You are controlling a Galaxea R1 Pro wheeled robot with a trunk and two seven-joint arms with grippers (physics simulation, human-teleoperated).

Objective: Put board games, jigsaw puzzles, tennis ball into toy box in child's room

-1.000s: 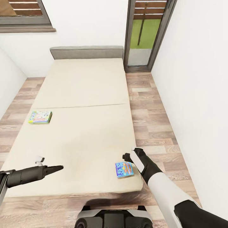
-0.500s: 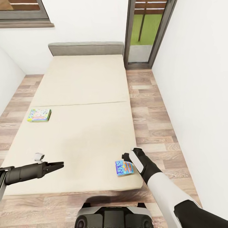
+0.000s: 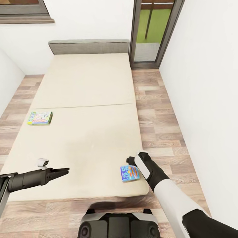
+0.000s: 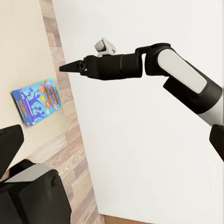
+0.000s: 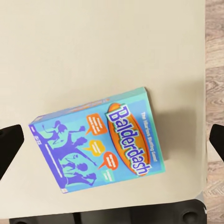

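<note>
Two board games lie on the bed [image 3: 82, 82], so by the look of it the task is barely begun; neither is lifted, and the table, the toy box and the other toys are not here to judge. Counted: one blue Balderdash box [image 5: 98, 142] flat on the cream mattress near the foot corner by the wood-plank floor [image 3: 158, 109]; one green-edged game box [image 3: 40, 117] flat near the opposite long edge, well apart from the first — its lettering is too small to read.

The right gripper [image 3: 129, 161] hangs just above the Balderdash box; in its wrist view the two dark fingertips [image 5: 9, 144] stand wide apart on either side of the box, spread and holding nothing. The left gripper [image 3: 64, 170] hovers over bare mattress, its fingers spread wide apart and empty.

Still to do, I judge: grasp each box, carry both to the toy box, then the rest.
</note>
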